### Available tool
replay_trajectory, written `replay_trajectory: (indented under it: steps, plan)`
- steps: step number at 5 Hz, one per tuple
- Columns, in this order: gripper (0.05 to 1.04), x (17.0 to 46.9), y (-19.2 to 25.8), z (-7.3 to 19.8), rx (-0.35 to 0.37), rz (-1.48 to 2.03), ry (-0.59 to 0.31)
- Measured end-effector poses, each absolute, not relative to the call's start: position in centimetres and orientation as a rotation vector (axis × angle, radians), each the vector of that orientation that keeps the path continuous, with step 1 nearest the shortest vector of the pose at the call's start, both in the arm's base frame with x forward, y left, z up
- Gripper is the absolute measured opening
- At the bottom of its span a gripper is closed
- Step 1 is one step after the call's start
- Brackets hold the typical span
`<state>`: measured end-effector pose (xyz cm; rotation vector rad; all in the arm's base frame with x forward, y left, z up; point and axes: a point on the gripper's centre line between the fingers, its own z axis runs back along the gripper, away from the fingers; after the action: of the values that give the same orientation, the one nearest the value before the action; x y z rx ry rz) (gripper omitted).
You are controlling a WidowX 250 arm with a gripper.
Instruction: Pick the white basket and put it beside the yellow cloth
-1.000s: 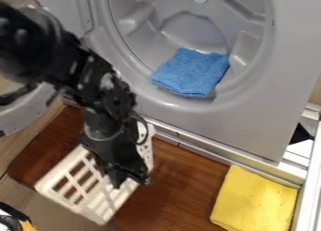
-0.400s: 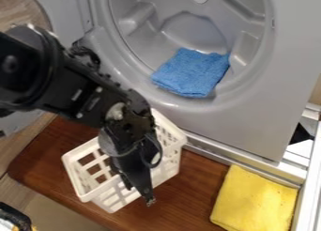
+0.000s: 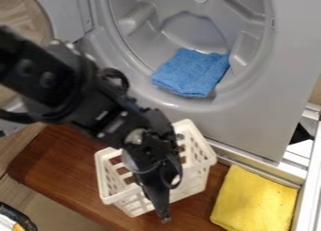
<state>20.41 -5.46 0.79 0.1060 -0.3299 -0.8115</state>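
Pick looks done: gripper (image 3: pixel 163 213) pinching white basket (image 3: pixel 195 180), lower centre, near yellow cloth (image 3: pixel 254 202), lower right. Left: final placing, release.

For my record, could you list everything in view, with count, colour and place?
Slotted plastic basket: one, white, lower middle.
Folded cloth: one, yellow, lower right.
Machine with round opening: one, grey, top.
Crumpled cloth: one, blue, inside machine.
Flat wooden board: one, reddish brown, lower half.
Metal frame: one, silvery, right edge.
Cut-off object: one, black and yellow, lower left.
Floor: one, beige, lower left.
Robot arm: one, black, upper left.
Gripper: one, black, at basket.
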Motion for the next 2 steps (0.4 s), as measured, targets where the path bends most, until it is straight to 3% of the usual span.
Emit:
replay_trajectory:
  steps: [1, 2]
  plan:
    - [0.091, 20.38, -5.76, -1.01, 0.097, -0.879, -0.259]
    - [0.091, 21.32, -6.40, -1.80, 0.114, -0.888, -0.253]
